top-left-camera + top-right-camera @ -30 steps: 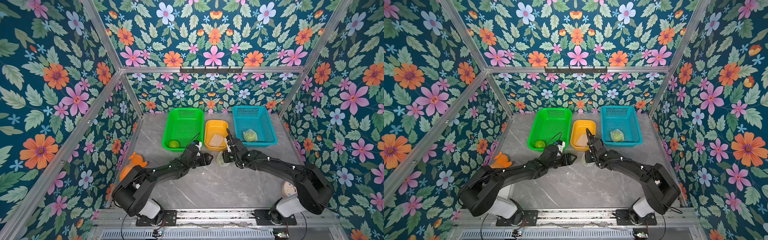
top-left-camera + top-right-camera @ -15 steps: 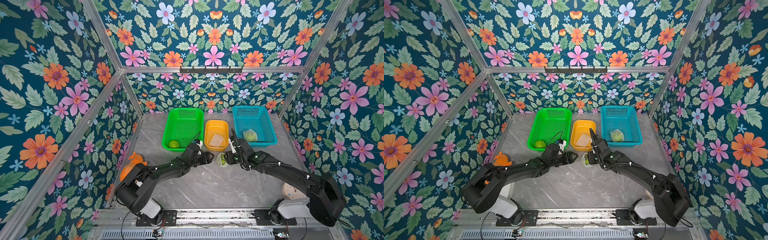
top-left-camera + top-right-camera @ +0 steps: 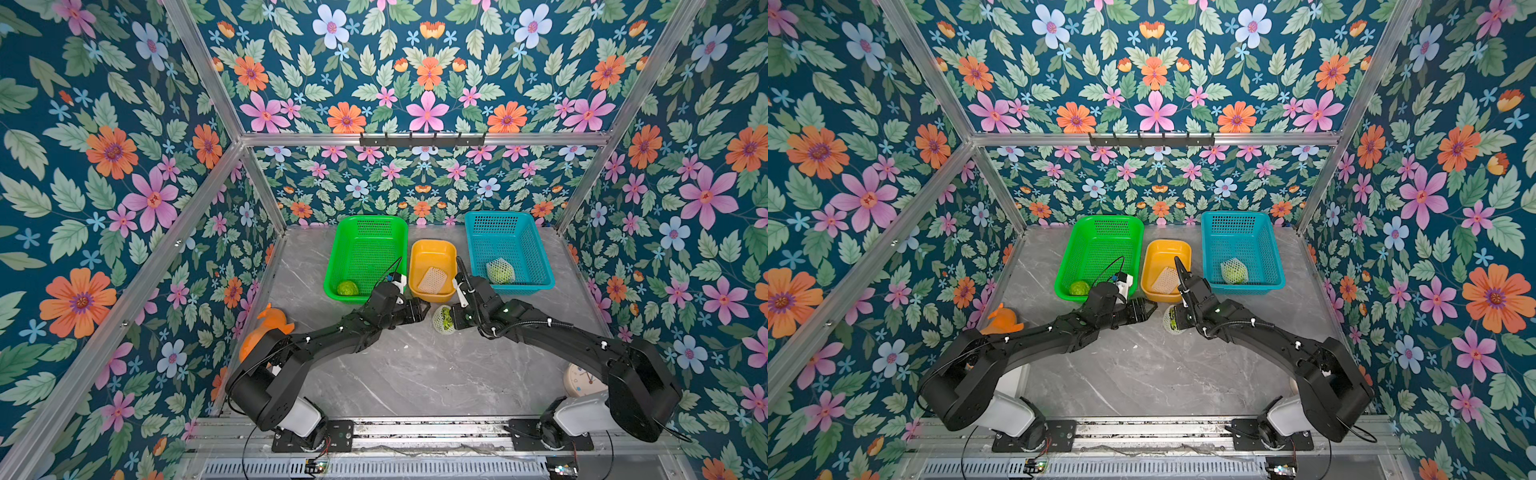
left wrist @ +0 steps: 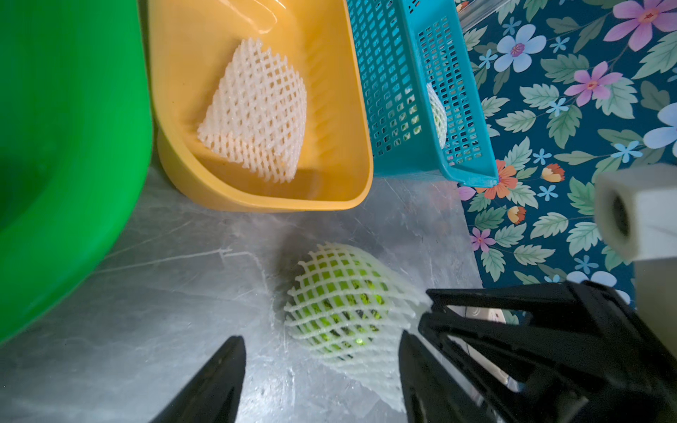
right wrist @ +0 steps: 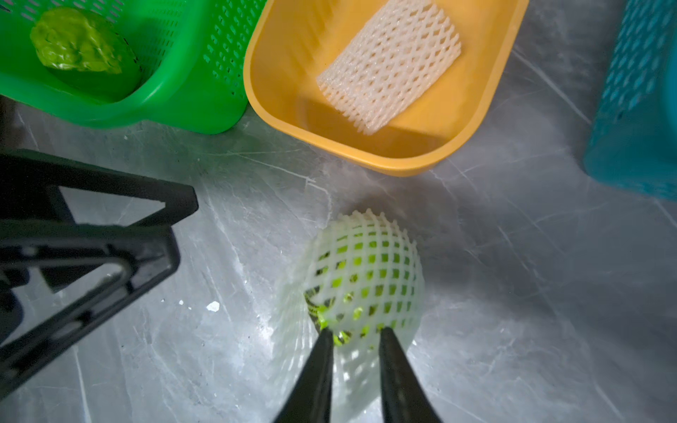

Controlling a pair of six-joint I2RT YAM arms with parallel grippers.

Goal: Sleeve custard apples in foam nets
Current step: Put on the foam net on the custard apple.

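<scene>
Over the last second the right arm's elbow and forearm have re-posed. The right pincer has crept slightly round the netted fruit toward the blue basket's side. The fruit has barely shifted, and the left arm is much where it was. Nearest the rail, a cream clock face sits by the right arm's base and an orange plush toy lies against the wall by the left arm. Mid-worktop, one custard apple lies on the marble just short of the yellow tub. It is inside a foam net that covers most of it, with green skin showing through the mesh and at the end facing the right pincer. That pincer's jaws are drawn nearly together and, in the right wrist view, nip the loose open end of the net. The left pincer stands spread and empty just beside the fruit on the opposite side, not touching it. Farther back is a row of three containers. The green basket holds a bare custard apple in its near corner. The yellow tub holds a spare foam net lying flat. The blue basket holds a sleeved custard apple. By this reading, one fruit is finished and a second is almost sleeved. Its net mouth probably needs settling before the fruit goes to the blue basket. The third fruit and the last net are untouched, so the task looks somewhat past halfway.
</scene>
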